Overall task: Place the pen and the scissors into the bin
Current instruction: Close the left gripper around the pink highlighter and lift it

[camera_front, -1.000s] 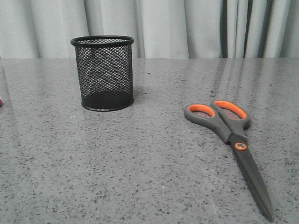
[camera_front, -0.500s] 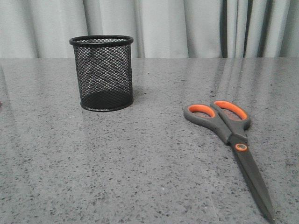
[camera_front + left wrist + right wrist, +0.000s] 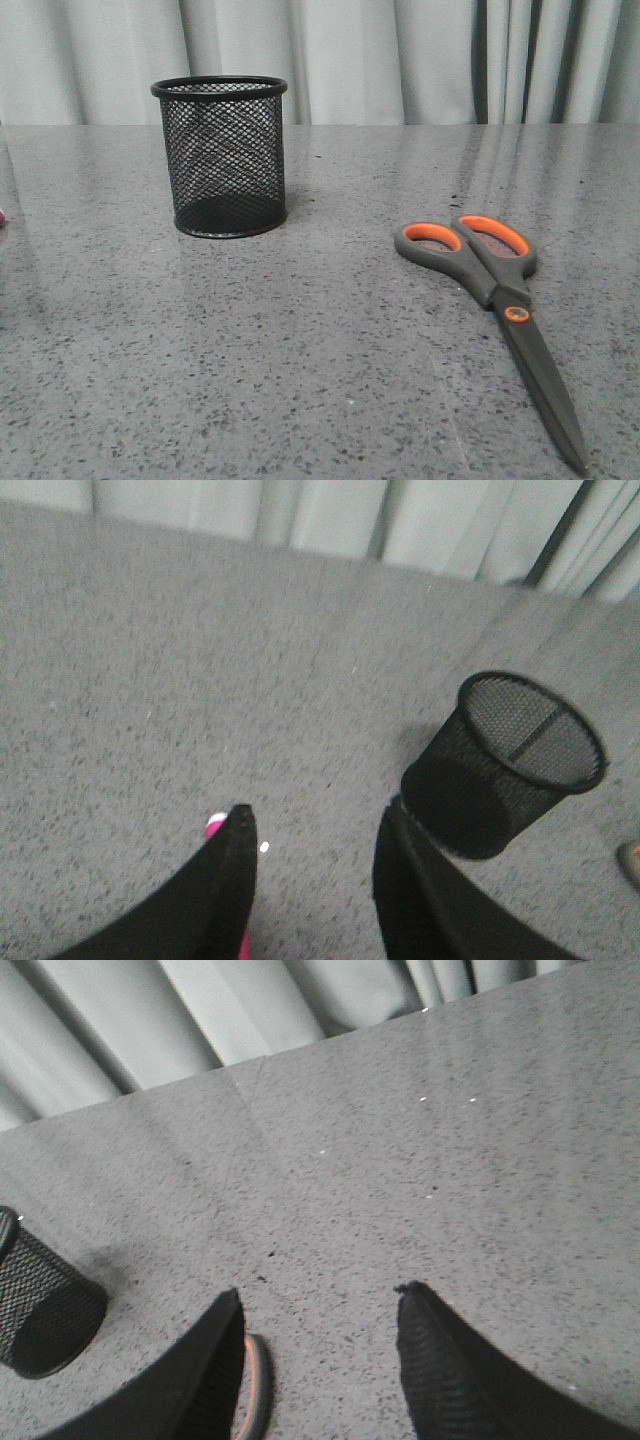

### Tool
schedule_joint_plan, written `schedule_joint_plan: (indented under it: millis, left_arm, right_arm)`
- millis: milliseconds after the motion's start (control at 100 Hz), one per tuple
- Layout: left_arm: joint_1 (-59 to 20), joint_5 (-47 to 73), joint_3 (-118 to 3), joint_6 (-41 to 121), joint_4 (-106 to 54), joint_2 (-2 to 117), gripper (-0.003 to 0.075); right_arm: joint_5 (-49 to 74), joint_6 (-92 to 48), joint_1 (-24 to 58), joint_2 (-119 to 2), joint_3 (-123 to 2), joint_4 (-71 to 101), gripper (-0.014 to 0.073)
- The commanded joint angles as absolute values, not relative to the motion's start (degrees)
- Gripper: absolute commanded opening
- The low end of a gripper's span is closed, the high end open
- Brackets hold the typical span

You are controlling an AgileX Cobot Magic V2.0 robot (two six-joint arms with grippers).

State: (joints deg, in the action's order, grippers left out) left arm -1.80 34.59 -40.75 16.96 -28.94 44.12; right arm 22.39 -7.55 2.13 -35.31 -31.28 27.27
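Note:
The black mesh bin stands upright on the grey table, back left; it also shows in the left wrist view and at the edge of the right wrist view. The scissors lie flat at the right, handles toward the back, blades pointing forward. Only a pink speck of the pen shows at the left edge. In the left wrist view the pen's pink, white-tipped end pokes out behind one finger of my open left gripper. My right gripper is open above one scissors handle loop.
The grey speckled table runs back to a pale curtain. Neither arm shows in the front view.
The front view shifts slightly; the pink speck at the left edge vanishes half a second ago and shows again now. Bin and scissors stay put.

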Motion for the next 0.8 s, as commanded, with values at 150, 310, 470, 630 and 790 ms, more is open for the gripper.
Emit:
schedule_joint_plan:
  millis: [150, 310, 470, 630, 790]
  left_arm:
    - [-2.27, 50.4, -57.62, 4.1, -15.89, 66.41, 0.0247]
    - [-3.75, 53.92, -61.88, 4.1, -16.57, 76.24, 0.0265]
    - [-6.92, 53.88, -62.12, 3.65, -13.9, 81.73, 0.0266]
    - [-8.36, 53.23, -62.12, 0.48, -9.2, 84.91, 0.0265]
    - [-8.36, 52.53, -62.12, -0.32, -7.51, 86.27, 0.0259]
  right_arm:
    - [19.02, -8.37, 6.0, -37.5, -33.69, 27.2, 0.0319]
    - [19.13, -8.37, 6.53, -37.5, -33.69, 27.2, 0.0319]
    - [19.13, -8.37, 6.53, -37.5, -33.69, 27.2, 0.0319]
    - [19.13, -8.37, 6.53, -37.5, -33.69, 27.2, 0.0319]
    - [19.54, -8.37, 6.53, -37.5, -33.69, 27.2, 0.0319]
